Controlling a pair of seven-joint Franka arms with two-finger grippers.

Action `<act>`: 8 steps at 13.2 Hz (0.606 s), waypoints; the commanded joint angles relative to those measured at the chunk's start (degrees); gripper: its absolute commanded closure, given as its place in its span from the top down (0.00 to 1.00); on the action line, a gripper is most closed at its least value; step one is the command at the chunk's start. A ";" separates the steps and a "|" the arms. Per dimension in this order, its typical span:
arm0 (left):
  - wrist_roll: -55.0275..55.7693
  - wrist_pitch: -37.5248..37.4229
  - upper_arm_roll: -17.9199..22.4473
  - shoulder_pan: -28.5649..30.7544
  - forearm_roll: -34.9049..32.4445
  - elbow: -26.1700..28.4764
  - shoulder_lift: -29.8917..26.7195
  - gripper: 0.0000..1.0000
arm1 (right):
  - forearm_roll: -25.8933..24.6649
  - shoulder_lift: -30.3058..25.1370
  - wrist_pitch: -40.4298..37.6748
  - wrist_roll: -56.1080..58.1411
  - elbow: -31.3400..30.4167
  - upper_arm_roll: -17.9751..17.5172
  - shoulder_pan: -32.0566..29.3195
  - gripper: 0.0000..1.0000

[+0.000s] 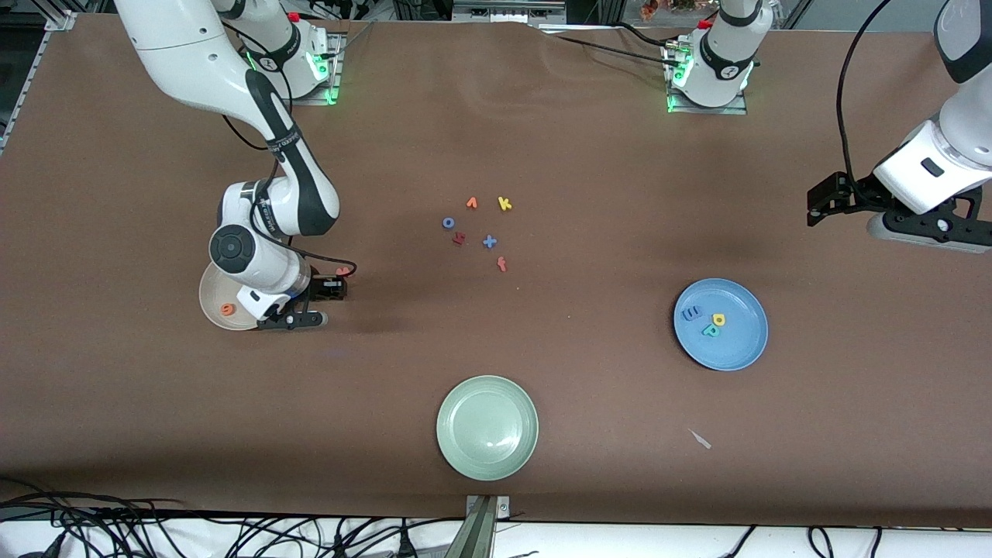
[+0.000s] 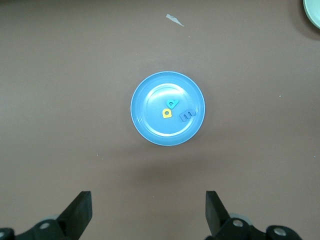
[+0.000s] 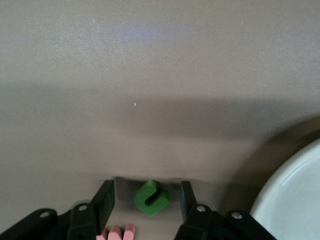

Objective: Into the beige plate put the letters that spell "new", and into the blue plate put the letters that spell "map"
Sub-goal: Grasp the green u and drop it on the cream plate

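Note:
My right gripper [image 1: 313, 304] is down at the table beside the beige plate [image 1: 214, 298], open, its fingers standing either side of the green n [image 3: 151, 198] with a gap on each side. The n lies on the table next to the plate [image 3: 295, 200]. The pink-red w [image 3: 117, 232] lies just by the gripper. The orange e [image 1: 226, 309] sits in the beige plate. The blue plate [image 1: 736, 345] holds the blue m [image 1: 690, 312], yellow a [image 1: 718, 318] and teal p [image 1: 711, 331]. My left gripper [image 2: 148, 212] waits open, high over the table at the left arm's end.
A pale green plate [image 1: 487, 426] stands near the front edge. In the table's middle lie an orange letter [image 1: 471, 203], a yellow k [image 1: 504, 204], a blue o [image 1: 448, 223], a dark red letter [image 1: 459, 239], a blue x [image 1: 489, 242] and a red-orange f [image 1: 502, 264].

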State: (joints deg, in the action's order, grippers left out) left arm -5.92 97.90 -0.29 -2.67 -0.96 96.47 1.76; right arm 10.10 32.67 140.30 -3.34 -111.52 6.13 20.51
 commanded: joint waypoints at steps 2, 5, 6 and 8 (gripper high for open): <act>-0.24 -1.40 0.64 -0.50 0.87 -3.64 -0.27 1.00 | 1.06 -0.15 2.61 -0.26 -2.21 -0.07 0.14 0.54; 1.25 -2.80 0.73 -0.41 1.57 -4.53 -0.27 1.00 | 0.98 -0.24 3.67 -0.17 -3.09 -0.16 0.14 0.43; 3.00 -4.54 0.73 -0.41 1.57 -4.62 -0.35 1.00 | 0.98 -0.24 3.58 -0.17 -3.01 -0.33 0.14 0.38; 3.98 -6.32 0.73 -0.41 1.40 -5.14 -0.27 1.00 | 0.98 -0.77 3.06 0.61 -2.74 -0.33 0.14 0.30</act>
State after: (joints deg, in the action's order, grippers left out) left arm -3.29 93.63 -0.07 -2.69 -0.95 92.54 1.67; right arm 10.14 32.43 142.42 -3.43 -112.97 6.03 20.50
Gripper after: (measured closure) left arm 0.000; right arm 0.617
